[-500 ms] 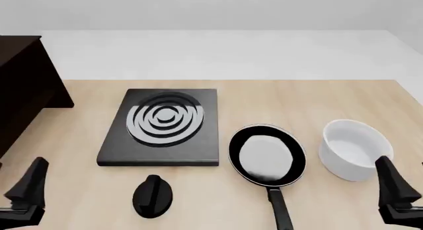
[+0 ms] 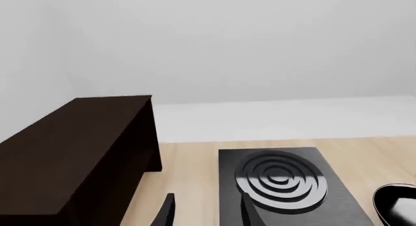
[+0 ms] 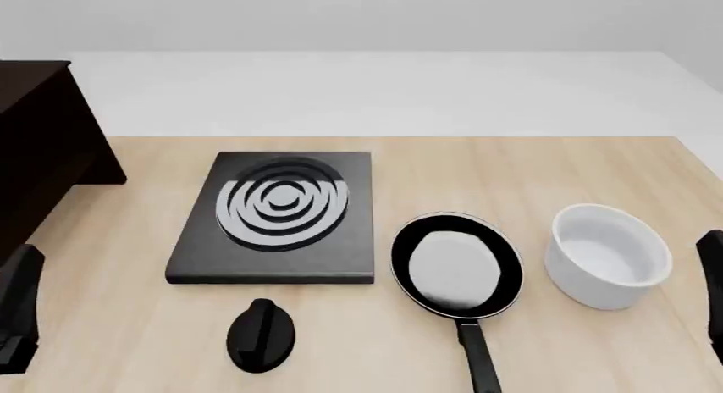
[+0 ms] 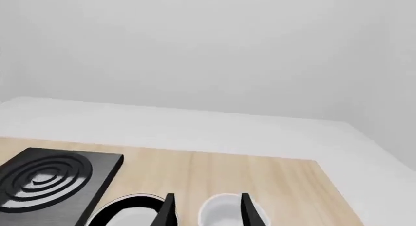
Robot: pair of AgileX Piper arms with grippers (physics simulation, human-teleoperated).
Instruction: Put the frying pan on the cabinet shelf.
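Note:
The frying pan (image 3: 455, 264), black with a pale inner surface, lies on the table right of centre, its long handle (image 3: 479, 359) pointing toward the front edge. The dark cabinet (image 3: 40, 147) stands at the far left; its flat top, the cabinet shelf (image 2: 75, 143), shows in the left wrist view. My left gripper (image 3: 17, 312) is low at the left edge, open and holding nothing, far from the pan. My right gripper (image 3: 713, 283) sits at the right edge beside the bowl, open with nothing in it. A sliver of the pan (image 2: 398, 209) and its rim (image 4: 130, 209) show in the wrist views.
A black square stove plate (image 3: 277, 213) with grey rings lies left of the pan. A white bowl (image 3: 608, 255) stands to the pan's right. A small black knob-like object (image 3: 261, 334) rests near the front edge, left of the pan's handle.
Both grippers have drawn outward toward the frame edges: the left one further left, the right one further right. The pan, bowl and stove plate have not moved.

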